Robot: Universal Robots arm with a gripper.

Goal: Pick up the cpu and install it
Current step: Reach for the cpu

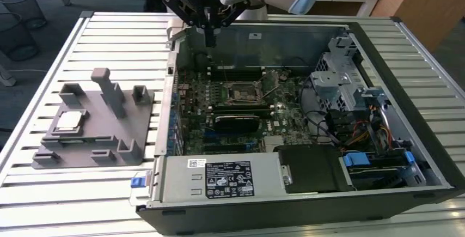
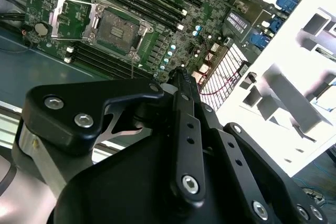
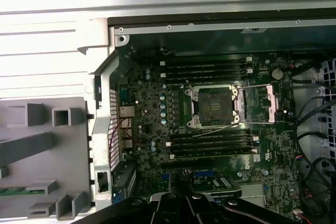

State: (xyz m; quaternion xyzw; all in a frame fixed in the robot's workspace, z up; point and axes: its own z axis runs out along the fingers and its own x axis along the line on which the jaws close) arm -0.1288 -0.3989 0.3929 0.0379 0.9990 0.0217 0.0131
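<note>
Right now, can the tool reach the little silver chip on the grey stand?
Probably yes: the small silvery square chip lies uncovered on the grey plastic stand, and the tool hangs above the black computer case.

Cpu (image 1: 69, 120): silvery metal top, dull sheen.
Fixture (image 1: 109, 139): matt grey plastic, smooth.
Tabletop (image 1: 109, 35): pale ribbed metal, satin.
Case (image 1: 291, 215): dark matt metal walls.
Board (image 1: 287, 120): green, glossy.
End effector (image 1: 210, 43): matt black metal, bright screw heads.
</note>
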